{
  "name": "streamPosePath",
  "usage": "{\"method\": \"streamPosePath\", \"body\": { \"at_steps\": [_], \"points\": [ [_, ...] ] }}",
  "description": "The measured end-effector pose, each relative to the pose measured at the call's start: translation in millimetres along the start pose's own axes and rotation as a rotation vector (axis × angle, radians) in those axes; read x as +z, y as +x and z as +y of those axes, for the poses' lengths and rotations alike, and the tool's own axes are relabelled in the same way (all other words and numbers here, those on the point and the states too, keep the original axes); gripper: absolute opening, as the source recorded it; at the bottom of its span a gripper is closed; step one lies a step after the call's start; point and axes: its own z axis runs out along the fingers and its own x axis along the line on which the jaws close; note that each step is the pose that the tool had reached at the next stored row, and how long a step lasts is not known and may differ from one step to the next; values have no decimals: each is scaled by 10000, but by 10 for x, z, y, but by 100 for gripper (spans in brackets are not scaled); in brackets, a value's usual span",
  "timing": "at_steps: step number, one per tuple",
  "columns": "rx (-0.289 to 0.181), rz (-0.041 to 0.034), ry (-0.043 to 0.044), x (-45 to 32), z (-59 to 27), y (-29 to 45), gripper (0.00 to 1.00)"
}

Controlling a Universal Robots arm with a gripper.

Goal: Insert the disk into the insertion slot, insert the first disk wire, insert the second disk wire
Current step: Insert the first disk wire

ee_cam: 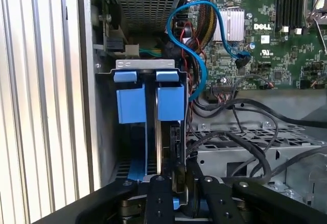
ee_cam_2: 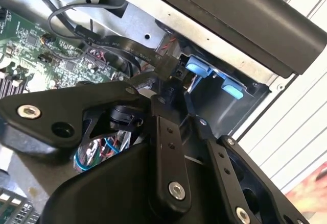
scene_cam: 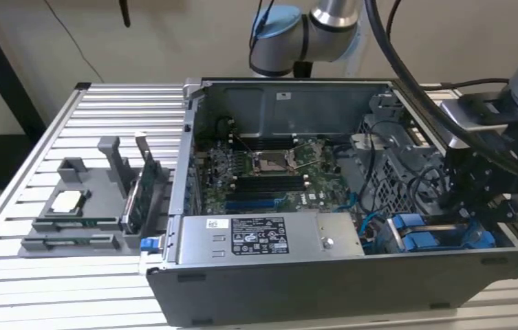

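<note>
at four o'clock in the exterior view, black gripper (scene_cam: 479,216) is at the plug of the black disk wire; likely flexible, light

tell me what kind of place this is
Probably a robotics lab bench for computer assembly: an open computer case sits on a slatted metal table, a grey parts fixture stands beside it, and a robot arm reaches into it.

The disk (ee_cam: 171,142) stands on edge between the bright blue rails of the insertion slot (ee_cam: 130,106).
</note>
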Motion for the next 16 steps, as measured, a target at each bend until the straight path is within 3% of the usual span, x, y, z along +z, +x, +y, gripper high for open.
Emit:
{"method": "streamPosePath", "body": {
  "at_steps": [10, 16],
  "points": [
    [1, 4, -6, -356, -17, -33, 27],
    [-6, 8, -13, -391, -47, -60, 27]
  ]
}}
